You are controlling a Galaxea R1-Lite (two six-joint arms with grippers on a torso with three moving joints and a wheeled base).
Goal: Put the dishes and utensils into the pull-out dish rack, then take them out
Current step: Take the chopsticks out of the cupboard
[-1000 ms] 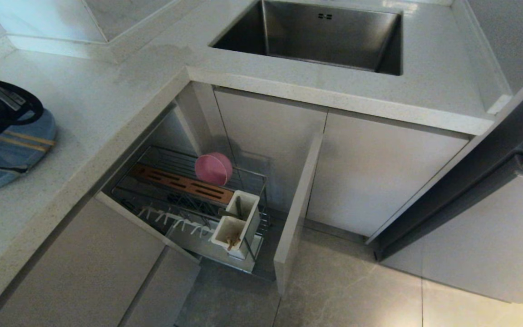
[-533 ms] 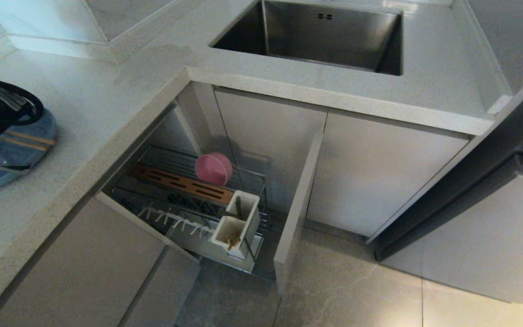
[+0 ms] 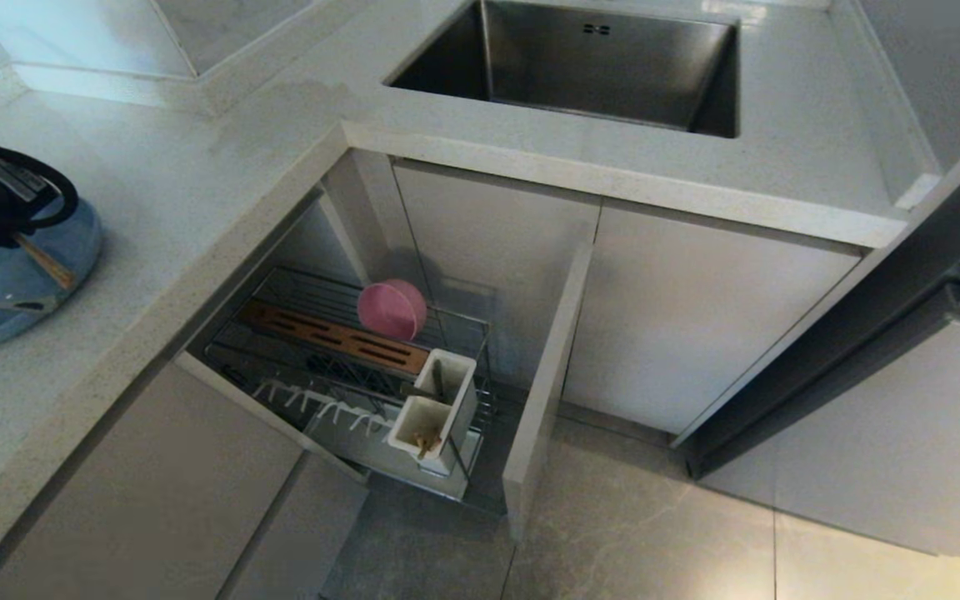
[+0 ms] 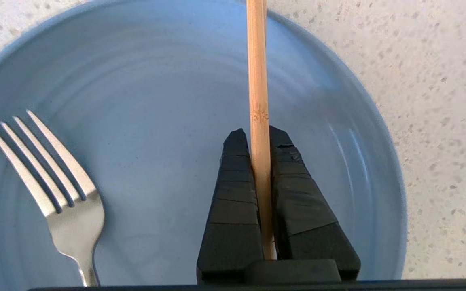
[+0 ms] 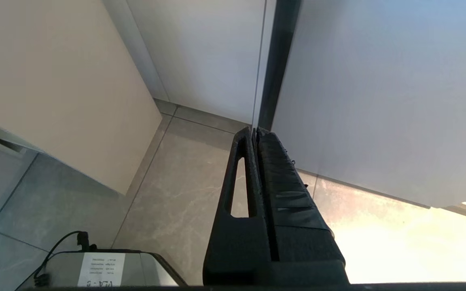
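Left wrist view: left gripper point(image 4: 259, 135) clamped on two wooden chopsticks point(image 4: 257, 81) above blue plate point(image 4: 168, 72), silver fork point(image 4: 55, 182) lying inside plate. Head view: plate on countertop point(image 3: 197, 167); pink bowl point(image 3: 392, 309) tilted in pull-out dish rack point(image 3: 347, 367). Right wrist view: right gripper point(image 5: 254, 133) parked near floor, jaws pressed together, holding nothing.

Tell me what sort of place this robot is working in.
Most likely a home kitchen. A steel sink is set into a speckled stone countertop, and below it a pull-out dish rack stands open from the cabinets, holding a pink bowl.
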